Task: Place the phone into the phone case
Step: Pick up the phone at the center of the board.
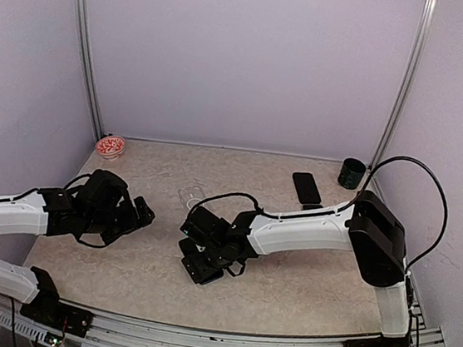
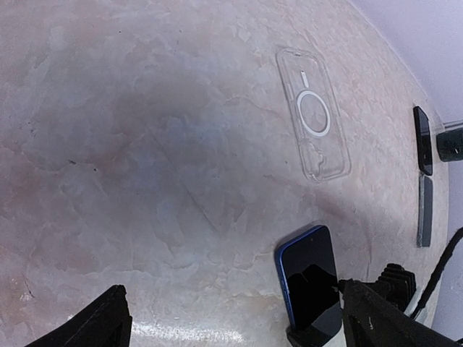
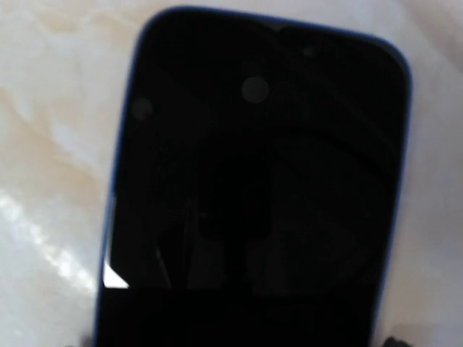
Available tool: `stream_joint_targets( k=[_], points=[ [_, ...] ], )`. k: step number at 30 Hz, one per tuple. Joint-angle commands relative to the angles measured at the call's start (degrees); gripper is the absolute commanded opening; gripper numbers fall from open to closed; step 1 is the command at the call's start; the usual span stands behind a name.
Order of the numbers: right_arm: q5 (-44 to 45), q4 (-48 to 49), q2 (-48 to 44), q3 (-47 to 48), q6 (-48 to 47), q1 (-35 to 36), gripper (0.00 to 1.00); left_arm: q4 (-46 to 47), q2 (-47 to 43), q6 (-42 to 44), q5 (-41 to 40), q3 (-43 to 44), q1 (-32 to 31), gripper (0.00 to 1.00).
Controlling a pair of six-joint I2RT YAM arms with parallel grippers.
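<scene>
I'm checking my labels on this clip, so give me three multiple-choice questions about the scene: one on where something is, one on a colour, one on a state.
1. Where is the cup? A: back right corner. B: back left corner. C: near edge.
2. What colour is the near phone at its rim? A: red. B: blue. C: white.
3. How is the left gripper? A: shut on the case. B: shut on a bowl. C: open and empty.

Answers: 1 A, it stands far right at the back in the top view. 2 B, a blue edge runs round its dark face. 3 C, its fingers stand wide apart with nothing held between them.
</scene>
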Motion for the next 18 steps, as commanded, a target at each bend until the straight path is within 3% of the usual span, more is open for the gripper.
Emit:
stream_joint_targets(
  k=[1, 7, 18],
  points=[
    [-2.6, -7.9, 3.3, 4.4, -0.8, -0.9, 0.89, 1.2, 0.3, -0.5, -0.5, -1.1, -0.3, 0.99],
    [-6.6, -11.2, 6.5, 8.1, -1.9, -1.4, 0.82, 1.7, -0.6, -1.0, -0.6, -2.2, -0.4, 0.99],
    [-2.5, -17.4, 9.4, 12.4, -3.4, -1.3, 0.76, 1.6, 0.5, -1.0, -0.5, -2.5, -0.2, 0.99]
  ],
)
